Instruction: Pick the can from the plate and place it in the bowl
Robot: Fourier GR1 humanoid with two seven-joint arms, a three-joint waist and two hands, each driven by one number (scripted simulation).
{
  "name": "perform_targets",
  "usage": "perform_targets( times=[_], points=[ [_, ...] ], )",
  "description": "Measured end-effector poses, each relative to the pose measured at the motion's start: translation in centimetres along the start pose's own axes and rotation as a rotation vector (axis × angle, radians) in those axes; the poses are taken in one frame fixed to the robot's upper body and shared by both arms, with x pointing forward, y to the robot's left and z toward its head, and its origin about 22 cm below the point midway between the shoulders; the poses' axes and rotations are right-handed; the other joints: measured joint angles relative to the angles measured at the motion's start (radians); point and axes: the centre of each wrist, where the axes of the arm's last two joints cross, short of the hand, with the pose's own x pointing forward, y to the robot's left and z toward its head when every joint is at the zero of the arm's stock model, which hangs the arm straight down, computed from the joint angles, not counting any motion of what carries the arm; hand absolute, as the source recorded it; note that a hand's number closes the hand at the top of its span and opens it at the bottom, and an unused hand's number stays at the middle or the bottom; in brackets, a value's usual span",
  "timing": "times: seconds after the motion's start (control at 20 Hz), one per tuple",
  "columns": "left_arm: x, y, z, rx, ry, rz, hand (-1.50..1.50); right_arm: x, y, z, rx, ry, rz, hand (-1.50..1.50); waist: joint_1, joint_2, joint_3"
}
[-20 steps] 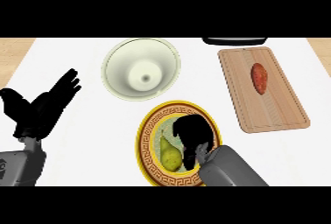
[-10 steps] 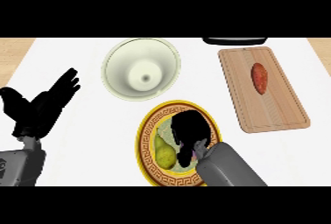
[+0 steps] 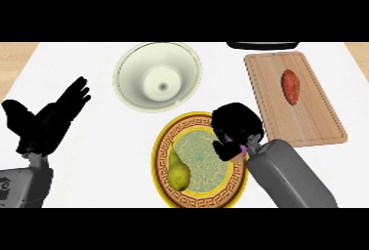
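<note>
While can [image 3: 231, 140] is being gripped in curled fingers of right hand [image 3: 234, 128] above plate [image 3: 158, 161] rim, only purple sliver is showing; bowl [image 3: 137, 63] is lying just beyond, likely next; left hand [image 3: 51, 119] is being rested open, clear of path.

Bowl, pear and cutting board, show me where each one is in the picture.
bowl [image 3: 137, 73], head view, on its inner wall left of centre.
pear [image 3: 178, 172], head view, on its wide lower body.
cutting board [image 3: 314, 122], head view, on bare wood toward its lower right.

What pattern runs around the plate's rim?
The plate has a yellow rim with a dark Greek-key band, clear in the head view.
</note>
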Motion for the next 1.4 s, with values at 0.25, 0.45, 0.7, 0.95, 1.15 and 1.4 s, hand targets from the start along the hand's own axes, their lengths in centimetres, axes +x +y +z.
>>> perform_targets(
  times=[0.25, 0.45, 0.7, 0.95, 1.15, 1.4],
  points=[
    [0.3, -0.6, -0.2, -0.019, -0.016, -0.001, 0.00, -10.3, -4.7, 1.2, -0.058, -0.059, -0.002, 1.50, 0.023, 0.012, 0.002],
    [0.4, -0.7, -0.4, -0.031, -0.012, -0.009, 0.00, -15.6, -7.9, 2.2, -0.114, -0.136, 0.005, 1.50, 0.031, 0.012, 0.002],
    [0.3, -0.4, -0.4, -0.030, -0.010, -0.001, 0.00, -18.3, -12.3, 3.0, -0.170, -0.215, 0.013, 1.50, 0.024, 0.006, 0.001],
    [0.2, -0.3, 0.0, -0.015, -0.002, -0.002, 0.00, -17.5, -16.7, 3.9, -0.242, -0.265, 0.050, 1.50, 0.013, -0.001, 0.000],
    [-0.2, -0.3, 0.0, -0.009, 0.006, 0.001, 0.00, -15.2, -20.5, 5.2, -0.280, -0.305, 0.074, 1.50, 0.003, -0.005, -0.001],
    [-0.3, -0.3, -0.1, -0.002, 0.009, 0.003, 0.00, -12.2, -23.1, 6.0, -0.315, -0.360, 0.044, 1.50, -0.004, -0.008, -0.001]
  ],
)
